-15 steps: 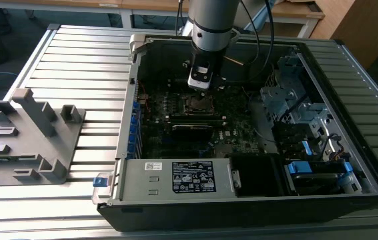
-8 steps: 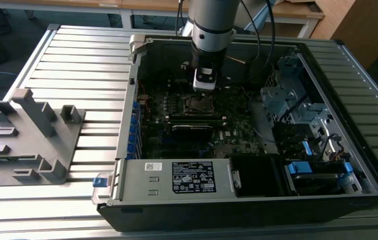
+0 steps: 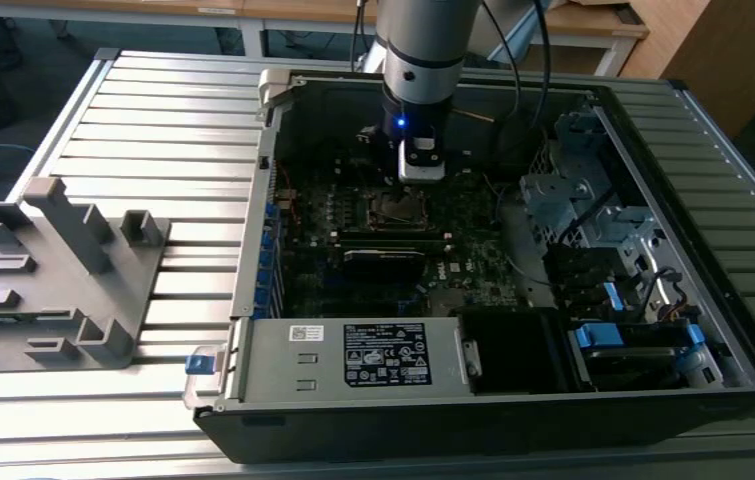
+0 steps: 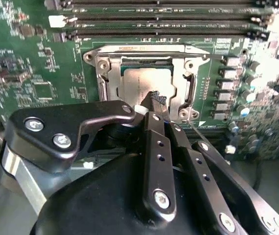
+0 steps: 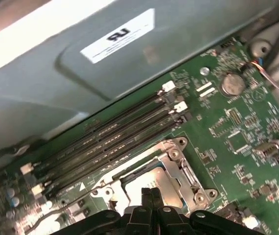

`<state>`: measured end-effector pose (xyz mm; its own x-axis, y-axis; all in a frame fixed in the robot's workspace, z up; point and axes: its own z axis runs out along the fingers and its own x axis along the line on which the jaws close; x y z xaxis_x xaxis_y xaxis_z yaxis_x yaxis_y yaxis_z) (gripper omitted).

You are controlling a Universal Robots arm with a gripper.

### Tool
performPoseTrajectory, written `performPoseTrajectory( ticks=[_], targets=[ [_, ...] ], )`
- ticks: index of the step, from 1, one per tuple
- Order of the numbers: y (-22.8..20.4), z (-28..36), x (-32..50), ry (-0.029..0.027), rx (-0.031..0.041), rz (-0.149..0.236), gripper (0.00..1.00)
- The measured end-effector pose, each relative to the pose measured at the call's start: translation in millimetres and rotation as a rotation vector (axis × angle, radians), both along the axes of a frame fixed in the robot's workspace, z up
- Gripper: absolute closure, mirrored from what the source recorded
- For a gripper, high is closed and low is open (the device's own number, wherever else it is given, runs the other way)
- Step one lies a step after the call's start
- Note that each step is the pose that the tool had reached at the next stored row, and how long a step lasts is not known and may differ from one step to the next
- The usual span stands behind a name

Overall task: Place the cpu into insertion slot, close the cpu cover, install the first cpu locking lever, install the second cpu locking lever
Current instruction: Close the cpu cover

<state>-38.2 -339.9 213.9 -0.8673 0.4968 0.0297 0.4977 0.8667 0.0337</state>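
Cpu (image 4: 142,83) sits flat in the insertion slot (image 3: 397,208) on the green motherboard (image 4: 32,73). Its grey top shows through the window of the cpu cover (image 4: 104,68), which lies down around it. My jaws hang over one edge of the chip, clenched together with nothing between them; I cannot tell whether my fingertips (image 4: 158,99) touch it. The open computer case (image 3: 484,430) rests on the slatted desk (image 3: 150,110).
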Motion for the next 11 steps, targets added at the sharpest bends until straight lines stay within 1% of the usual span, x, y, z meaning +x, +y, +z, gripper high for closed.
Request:
performPoseTrajectory(
  ticks=[11],
  targets=[
    [0.0,-1.2,0.0,-0.0001,0.0,0.193,0.89]
  ],
)
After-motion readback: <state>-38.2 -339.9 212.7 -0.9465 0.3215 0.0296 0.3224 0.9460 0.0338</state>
